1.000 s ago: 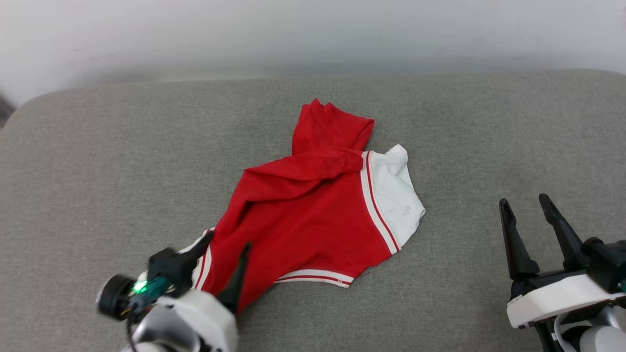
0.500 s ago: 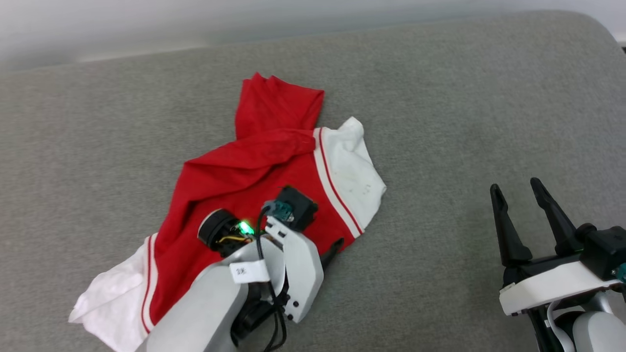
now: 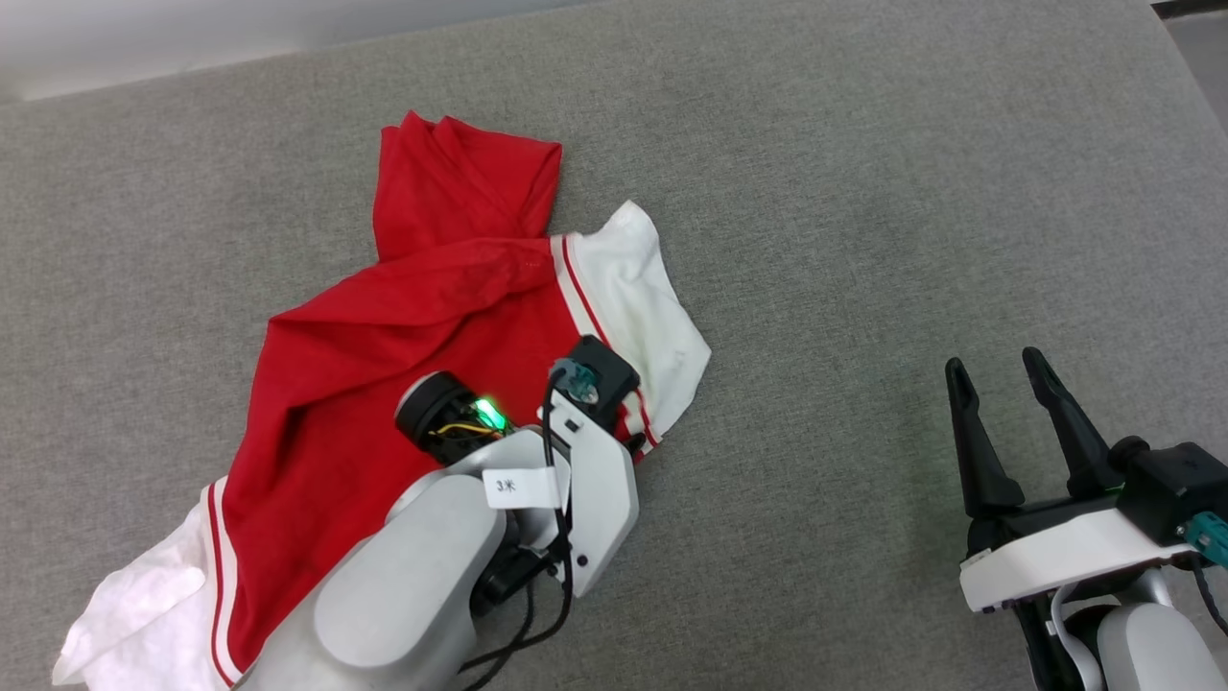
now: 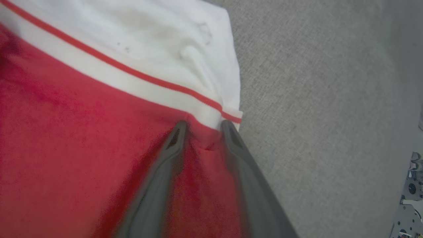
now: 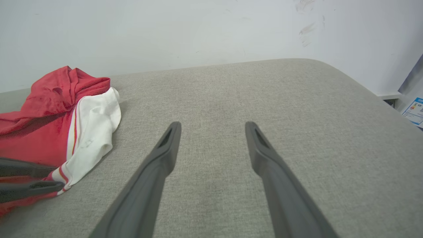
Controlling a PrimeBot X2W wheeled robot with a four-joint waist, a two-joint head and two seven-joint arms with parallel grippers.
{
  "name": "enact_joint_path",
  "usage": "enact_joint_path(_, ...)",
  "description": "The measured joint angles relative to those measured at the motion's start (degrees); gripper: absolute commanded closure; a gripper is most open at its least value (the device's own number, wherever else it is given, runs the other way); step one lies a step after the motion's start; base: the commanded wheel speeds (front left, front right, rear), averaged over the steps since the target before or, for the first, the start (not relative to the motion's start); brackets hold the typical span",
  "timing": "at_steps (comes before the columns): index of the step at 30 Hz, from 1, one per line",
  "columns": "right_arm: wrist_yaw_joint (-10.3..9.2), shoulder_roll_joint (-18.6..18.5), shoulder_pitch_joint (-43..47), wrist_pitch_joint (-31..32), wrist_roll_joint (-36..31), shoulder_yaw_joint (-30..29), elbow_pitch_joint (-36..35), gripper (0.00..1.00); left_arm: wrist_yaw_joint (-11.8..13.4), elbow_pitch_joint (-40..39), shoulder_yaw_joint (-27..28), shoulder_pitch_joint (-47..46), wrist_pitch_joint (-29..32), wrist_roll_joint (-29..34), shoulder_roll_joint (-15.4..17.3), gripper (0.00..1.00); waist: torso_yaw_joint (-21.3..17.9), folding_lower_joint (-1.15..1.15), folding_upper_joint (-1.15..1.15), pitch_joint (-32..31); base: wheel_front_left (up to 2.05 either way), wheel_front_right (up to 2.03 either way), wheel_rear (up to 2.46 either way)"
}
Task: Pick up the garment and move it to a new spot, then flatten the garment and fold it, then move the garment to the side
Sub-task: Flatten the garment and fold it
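Grey cushion (image 3: pixel 863 192): we see garment (image 3: pixel 384 365) crumpled; left gripper (image 4: pixel 204 125) narrowed, red cloth puckered between tips, grip unclear; right gripper (image 3: pixel 992 360) wide, empty.

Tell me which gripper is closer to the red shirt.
Left. The left gripper is down on the garment by its striped trim; the right gripper is apart from it, over bare cushion.

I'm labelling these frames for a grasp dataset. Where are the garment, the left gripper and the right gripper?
garment (image 3: pixel 384 345), head view, on its red body.
left gripper (image 4: pixel 204 127), left wrist view, midway between its jaws' tips.
right gripper (image 5: pixel 213 124), right wrist view, midway between its jaws' tips.
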Motion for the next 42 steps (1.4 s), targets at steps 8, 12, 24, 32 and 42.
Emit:
enact_joint_path(8, 0.00, 0.07, -0.47, -0.03, -0.16, 0.14, 0.73, 0.00, -0.11, 2.46, -0.88, -0.22, -6.95, -0.44, -1.43, 1.00, -0.45, 0.00, 0.00, -1.26, 0.00, 0.00, 0.00)
enact_joint_path(12, 0.00, 0.01, -0.79, 0.09, -0.19, -0.03, 0.74, 0.00, -0.11, 2.16, -2.70, -2.25, -8.84, -2.49, -4.27, 1.00, -1.11, 0.00, 0.00, -1.95, 0.00, 0.00, 0.00)
enact_joint_path(24, 0.00, 1.42, -3.53, 0.08, -2.01, -4.79, -0.69, 0.00, -0.12, 3.57, -14.06, -8.07, -11.62, -5.93, -11.59, 1.00, -5.09, 0.00, 0.00, -0.55, 0.00, 0.00, 0.00)
enact_joint_path(32, 0.01, 2.58, -3.86, -0.02, -2.53, -3.88, -0.26, 0.00, -0.13, 7.98, -20.28, -9.34, -16.57, -8.39, -12.37, 0.00, -5.95, 0.00, 0.00, 0.87, 0.00, 0.00, 0.00)
enact_joint_path(42, 0.00, 1.02, -3.27, 1.36, -2.96, -5.31, -0.12, 0.00, 1.52, 11.12, -15.15, -12.74, -29.43, -9.69, -12.23, 0.00, -0.55, 0.00, 0.00, -2.66, 0.00, 0.00, 0.00)
